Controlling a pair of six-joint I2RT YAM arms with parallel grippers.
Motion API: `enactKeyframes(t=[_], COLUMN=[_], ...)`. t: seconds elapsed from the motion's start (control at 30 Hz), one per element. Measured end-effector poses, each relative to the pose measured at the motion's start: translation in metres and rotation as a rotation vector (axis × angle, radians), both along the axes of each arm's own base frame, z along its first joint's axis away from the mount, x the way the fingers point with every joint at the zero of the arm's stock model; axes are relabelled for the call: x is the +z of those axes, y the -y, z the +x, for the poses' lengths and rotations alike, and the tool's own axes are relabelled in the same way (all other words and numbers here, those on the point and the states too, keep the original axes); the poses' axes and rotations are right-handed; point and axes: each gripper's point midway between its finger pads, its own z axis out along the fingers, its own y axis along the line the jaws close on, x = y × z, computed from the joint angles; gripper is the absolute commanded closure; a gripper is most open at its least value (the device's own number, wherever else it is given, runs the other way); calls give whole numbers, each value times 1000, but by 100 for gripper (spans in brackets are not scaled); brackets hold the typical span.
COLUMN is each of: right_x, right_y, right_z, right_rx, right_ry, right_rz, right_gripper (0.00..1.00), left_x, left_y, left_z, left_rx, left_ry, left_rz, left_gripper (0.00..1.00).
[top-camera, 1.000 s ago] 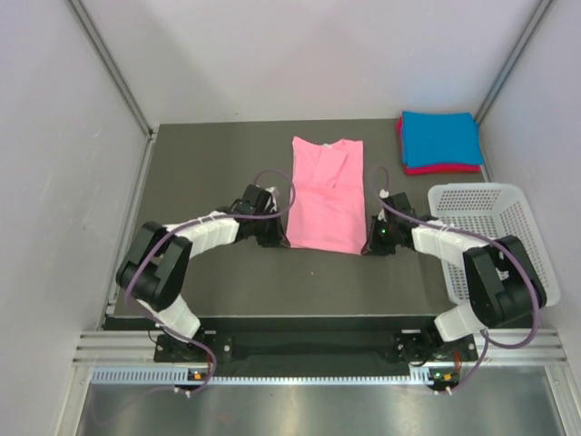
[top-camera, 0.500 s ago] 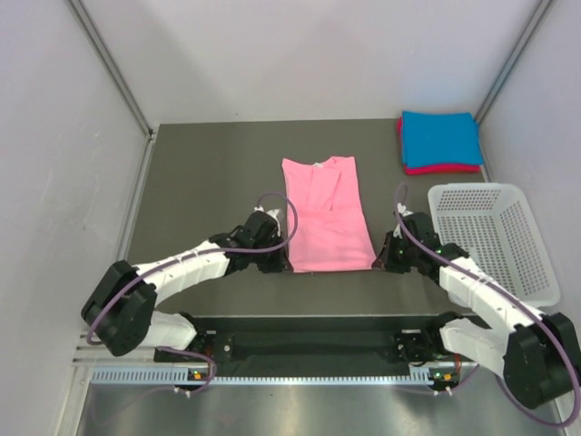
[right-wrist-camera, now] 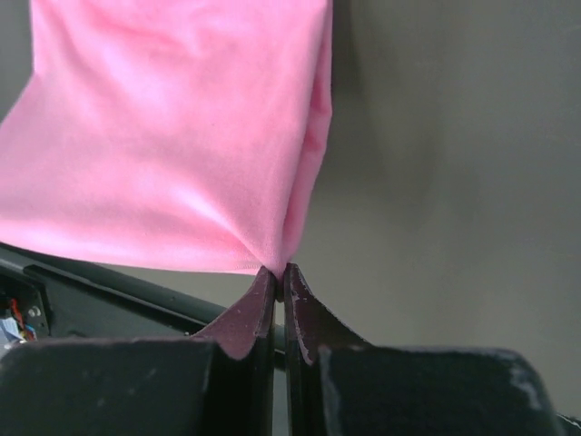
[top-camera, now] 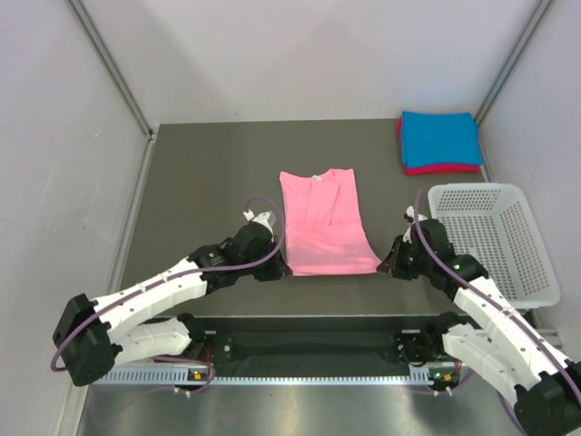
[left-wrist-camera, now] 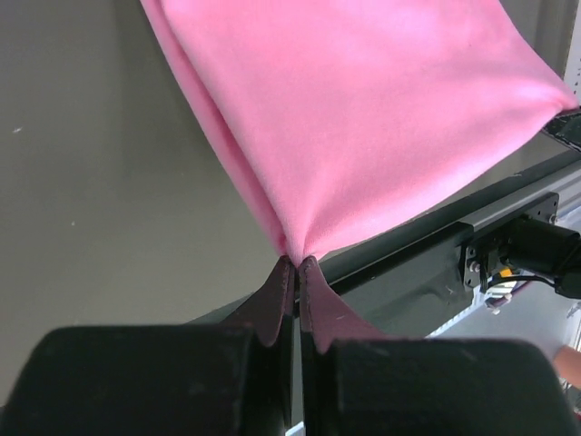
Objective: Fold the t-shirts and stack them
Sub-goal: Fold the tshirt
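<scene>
Closest to me, both arms reach low from their bases over the near edge of the desk (top-camera: pixel 209 173). My left hand (top-camera: pixel 280 265) is clenched on the near left corner of the light pink t-shirt (top-camera: pixel 322 227). In the left wrist view its dark fingers (left-wrist-camera: pixel 277 304) are pressed together, with the cloth pinched at their tips and fanning away in taut creases. My right hand (top-camera: pixel 390 265) is clenched the same way on the near right corner. The right wrist view shows the fabric gathered to a point right where those fingers (right-wrist-camera: pixel 313 318) meet.

Between the two hands the near hem is stretched out, wider than the rest of the shirt, and lies close to the desk's near edge. The pinched corners look raised off the surface, but I cannot tell how far along the hem that goes. From there the pink shirt runs away from me toward the middle of the desk as a broad panel, its neckline at the far end.

Further back on the right, a white mesh basket (top-camera: pixel 477 188) sits by the right edge, well apart from the pink shirt. In the far right corner, the bright blue t-shirt (top-camera: pixel 440 136) lies folded on top of the magenta-red t-shirt (top-camera: pixel 445 169). Only the left and near edges of the red one show.
</scene>
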Motion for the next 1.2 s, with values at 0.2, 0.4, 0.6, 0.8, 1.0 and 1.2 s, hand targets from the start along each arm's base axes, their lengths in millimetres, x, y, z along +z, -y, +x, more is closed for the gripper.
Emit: enactKeyframes(t=[0.2, 0.4, 0.6, 0.8, 1.0, 1.2], right_x=[23, 51, 69, 77, 71, 61], right_y=[-4, -10, -21, -34, -40, -45], right_z=[11, 44, 86, 146, 205, 254], right_rx=[-2, 2, 23, 46, 50, 54], right_ry=[41, 83, 104, 119, 113, 107], right_rz=[11, -24, -66, -106, -114, -92], right_gripper=[100, 100, 100, 100, 100, 100], left_x=[10, 29, 42, 41, 48, 51], left_y=[-3, -2, -12, -22, -12, -7], left_z=[8, 40, 99, 160, 216, 269], left_rx=[41, 105, 187, 220, 194, 206], left_ry=[25, 75, 94, 77, 128, 163], left_rz=[12, 51, 69, 66, 62, 52], left_gripper=[100, 100, 100, 100, 100, 100])
